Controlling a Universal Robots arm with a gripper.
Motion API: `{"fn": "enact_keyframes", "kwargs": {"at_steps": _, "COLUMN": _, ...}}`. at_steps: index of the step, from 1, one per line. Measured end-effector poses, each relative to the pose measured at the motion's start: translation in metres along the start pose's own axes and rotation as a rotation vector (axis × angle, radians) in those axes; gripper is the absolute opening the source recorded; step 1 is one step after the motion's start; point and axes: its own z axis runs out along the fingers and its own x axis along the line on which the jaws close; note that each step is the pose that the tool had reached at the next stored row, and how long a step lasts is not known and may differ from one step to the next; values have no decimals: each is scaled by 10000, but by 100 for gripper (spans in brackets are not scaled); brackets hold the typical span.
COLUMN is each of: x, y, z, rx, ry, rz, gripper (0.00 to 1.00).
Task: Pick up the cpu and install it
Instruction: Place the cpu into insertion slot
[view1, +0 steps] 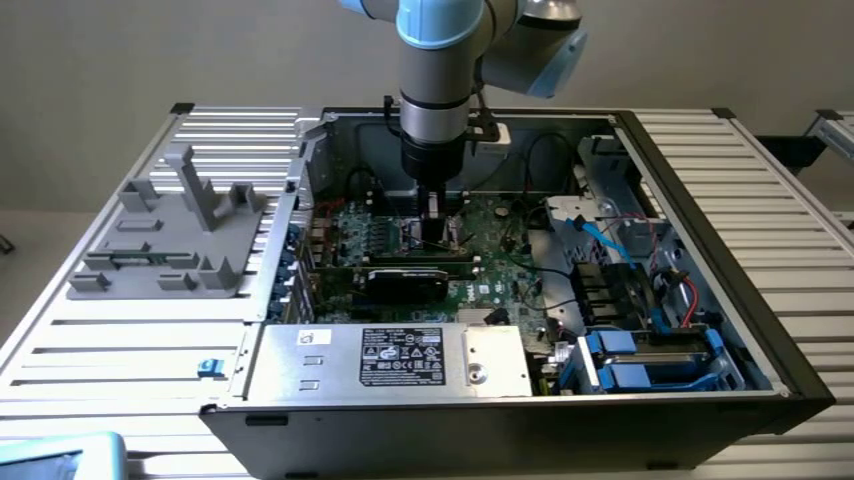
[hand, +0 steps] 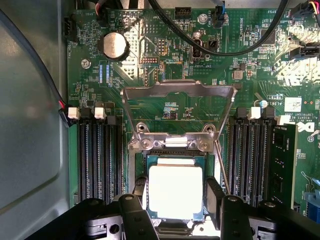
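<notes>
Pale blue and grey robot arm (view1: 434, 90) reaches straight down into the open black computer case (view1: 781, 345) on the white slatted metal desk (view1: 747, 160). Claw (view1: 438, 232) low over the green motherboard (hand: 165, 55). Claw clenched on the cpu (hand: 176, 192), a small flat square chip with a shiny pale metal top, pressed at two opposite edges. Chip sits level at the dark square socket (hand: 172, 155), just beside the raised silver metal retaining frame (hand: 177, 89). Whether it is fully seated, cannot tell.

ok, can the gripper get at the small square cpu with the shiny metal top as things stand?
Yes: the gripper already has hold of the cpu, the silver hinged socket frame is flipped open, and nothing seems to lie between them.
</notes>
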Motion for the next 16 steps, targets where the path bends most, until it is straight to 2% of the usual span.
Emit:
{"fn": "enact_keyframes", "kwargs": {"at_steps": 9, "x": 0, "y": 0, "z": 0, "rx": -1, "ry": 0, "rz": 0, "gripper": 55}}
{"fn": "enact_keyframes", "kwargs": {"at_steps": 12, "x": 0, "y": 0, "z": 0, "rx": -1, "ry": 0, "rz": 0, "gripper": 57}}
{"fn": "enact_keyframes", "kwargs": {"at_steps": 13, "x": 0, "y": 0, "z": 0, "rx": -1, "ry": 0, "rz": 0, "gripper": 64}}
{"fn": "enact_keyframes", "kwargs": {"at_steps": 16, "x": 0, "y": 0, "z": 0, "rx": -2, "ry": 1, "rz": 0, "gripper": 64}}
